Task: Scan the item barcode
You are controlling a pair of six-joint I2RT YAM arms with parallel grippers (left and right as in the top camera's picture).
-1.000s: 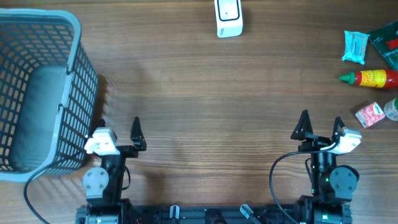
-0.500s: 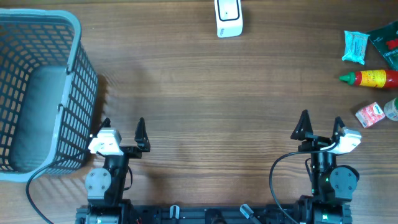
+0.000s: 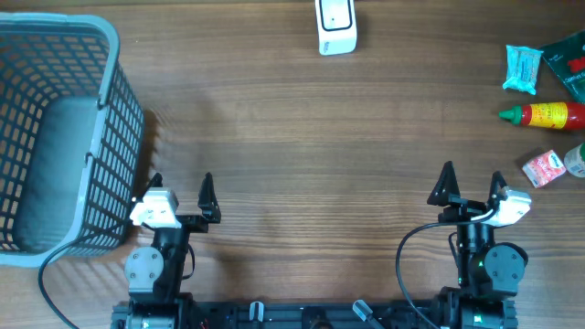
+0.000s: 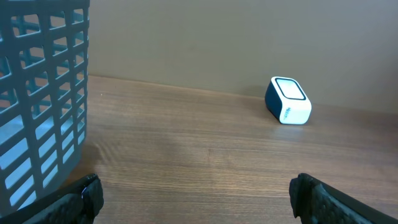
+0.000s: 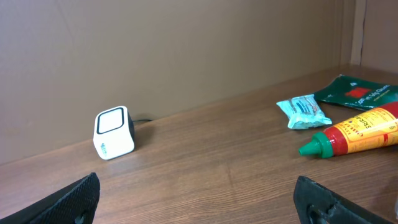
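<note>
While groceries (image 3: 548, 115) lie far right, basket (image 3: 55, 25) stands left.

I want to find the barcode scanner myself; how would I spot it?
Start at the wooden table and look along its far edge, between the grey basket and the colourful groceries. The scanner stands alone there: the only small white box, dark at the back.

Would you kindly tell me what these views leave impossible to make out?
Teal packet and sauce bottle: any barcode is too small to find in any view.
Green packet: cut off by the overhead's right edge.
Pale object beside the pink carton: mostly cut off there, unidentifiable.
Basket: left side beyond the overhead's edge.
</note>
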